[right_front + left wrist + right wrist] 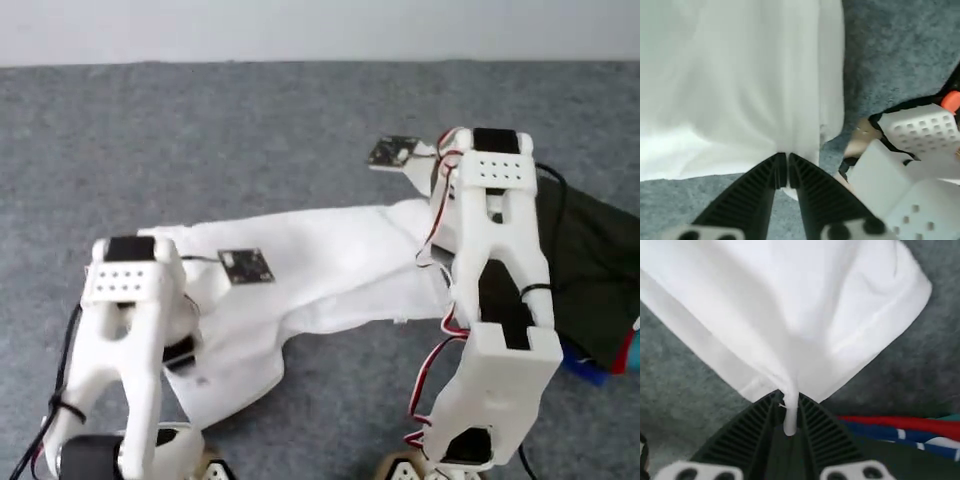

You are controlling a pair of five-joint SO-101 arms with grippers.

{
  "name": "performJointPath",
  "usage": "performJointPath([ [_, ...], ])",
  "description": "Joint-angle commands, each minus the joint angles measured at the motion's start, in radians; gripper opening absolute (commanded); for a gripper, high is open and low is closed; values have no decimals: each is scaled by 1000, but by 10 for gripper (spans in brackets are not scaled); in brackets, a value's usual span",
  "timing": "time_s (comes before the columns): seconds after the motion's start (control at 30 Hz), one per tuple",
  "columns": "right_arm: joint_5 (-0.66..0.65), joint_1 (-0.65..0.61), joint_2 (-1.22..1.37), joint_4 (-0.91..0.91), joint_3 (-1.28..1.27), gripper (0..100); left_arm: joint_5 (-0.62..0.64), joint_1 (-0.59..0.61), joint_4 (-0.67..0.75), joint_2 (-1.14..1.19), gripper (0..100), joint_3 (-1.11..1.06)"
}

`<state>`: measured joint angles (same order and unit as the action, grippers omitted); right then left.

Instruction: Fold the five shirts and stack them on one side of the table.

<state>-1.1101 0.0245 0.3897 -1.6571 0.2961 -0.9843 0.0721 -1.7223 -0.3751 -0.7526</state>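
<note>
A white shirt [320, 275] lies stretched across the grey table between the two arms. My left gripper [782, 172] is shut on the shirt's edge, and the white cloth [740, 80] fans out from its black fingers [752, 192]. My right gripper [789, 410] is shut on another pinch of the same shirt [790, 305], which spreads away from it. In the high view the left arm [125, 330] stands at the shirt's left end and the right arm [495, 270] at its right end.
A dark green garment [590, 270] lies at the table's right side, with blue and red cloth [600, 365] under its near edge. Red and striped blue cloth [900, 432] lies close to the right gripper. The left arm's white base [910, 165] sits near the left gripper.
</note>
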Motion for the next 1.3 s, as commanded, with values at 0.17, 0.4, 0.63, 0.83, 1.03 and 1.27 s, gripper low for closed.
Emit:
performJointPath([
  [0.17,-40,18,-77,-97,57,15,-75,-29,-32,-74,14,-54],
  [0.4,-57,22,-77,-105,34,53,-107,-28,-31,-75,16,-65],
  [0.63,-55,24,-90,-133,37,271,-49,-20,-31,-81,117,-51],
  [0.83,-55,24,-90,-133,38,262,54,-20,-32,-83,151,-5],
  [1.03,-54,19,-87,-99,40,206,120,-11,-31,-83,148,107],
  [1.27,269,-16,-77,197,35,75,433,92,252,-72,55,326],
])
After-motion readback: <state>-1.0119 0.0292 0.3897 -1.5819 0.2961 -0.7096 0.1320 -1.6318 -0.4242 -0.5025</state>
